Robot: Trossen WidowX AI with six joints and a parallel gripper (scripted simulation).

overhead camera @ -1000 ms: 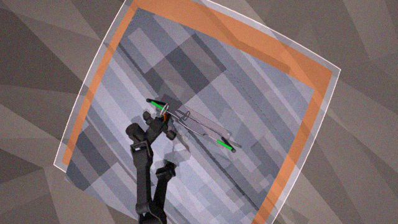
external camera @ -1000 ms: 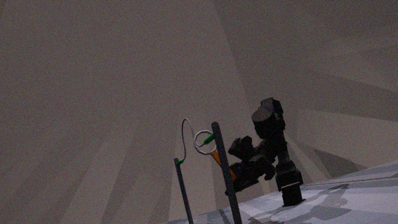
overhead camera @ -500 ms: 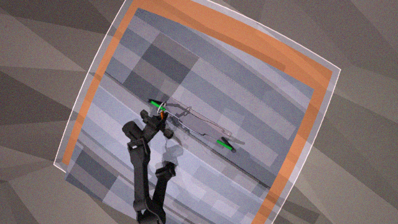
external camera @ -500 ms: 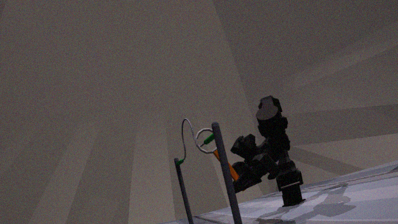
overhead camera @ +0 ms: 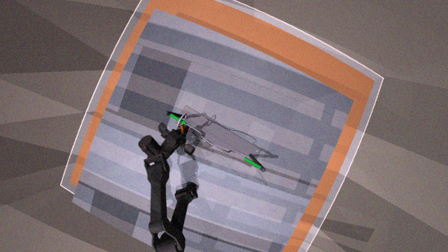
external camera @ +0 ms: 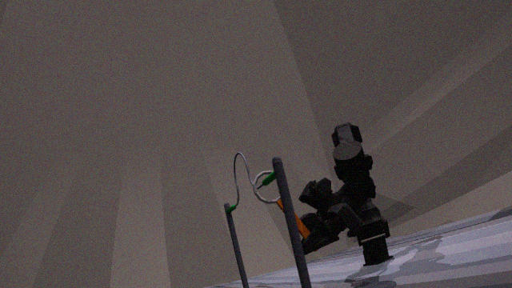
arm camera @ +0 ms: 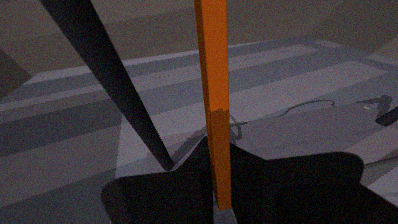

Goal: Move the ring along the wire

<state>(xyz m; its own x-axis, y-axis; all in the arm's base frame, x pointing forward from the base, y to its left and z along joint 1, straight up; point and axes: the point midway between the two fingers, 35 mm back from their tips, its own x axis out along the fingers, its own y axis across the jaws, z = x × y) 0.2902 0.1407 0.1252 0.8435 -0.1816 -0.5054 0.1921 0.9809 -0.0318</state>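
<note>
One black gripper (external camera: 310, 236) is closed on the orange handle (arm camera: 216, 100), holding it at the lower end. In the wrist view the handle stands straight up from between the dark fingers, and a dark post (arm camera: 107, 75) leans away on the left of it.

From the exterior view, the handle rises at a slant from the gripper up to the ring (external camera: 265, 186). The ring sits around the green part (external camera: 269, 178) of the wire, just beside the top of the near post (external camera: 289, 218). The thin grey wire (external camera: 240, 168) goes up from there in a loop and comes down to a second green part (external camera: 230, 208) on the other post (external camera: 236, 244), further left.

From the top view, the ring (overhead camera: 181, 120) is at the left green part (overhead camera: 175, 117), with the arm (overhead camera: 157, 182) reaching up to it from the near edge of the table (overhead camera: 245, 217). The other green part (overhead camera: 253, 162) lies well apart, to the right. Whether the ring touches the grey wire is too small to tell.
</note>
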